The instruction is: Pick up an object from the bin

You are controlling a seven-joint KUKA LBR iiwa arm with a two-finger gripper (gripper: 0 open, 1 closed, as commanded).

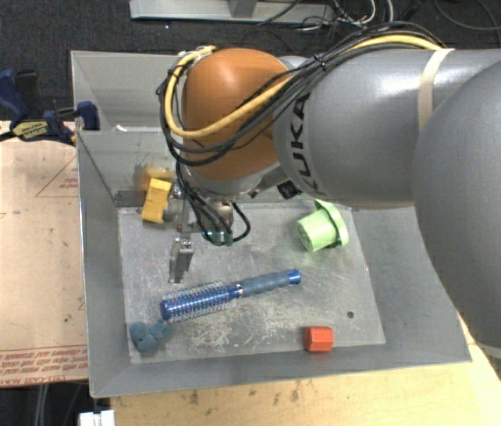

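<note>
Squarely in play: a blue hairbrush (228,293), bristled head and slim round handle, flat on the floor of the bin (99,238), slanting from near the lower left corner up toward the middle. Judged stiff and light, hardly fragile. Handle smooth, likely to roll or slip; bristled head the surer place to grip, taken across its width near mid-length. Close by the head's left half, on the side toward the upper edge, contact not evident: the gripper (180,263). Open or closed, impossible to tell; nothing seen in its grasp. Just off the head's tip, by the lower left corner, a small blue lump (148,335). Farther out: an orange cube (319,338) near the lower edge, a pale green roll (322,229) toward the right wall, a yellow block (156,198) by the upper left corner.
</note>
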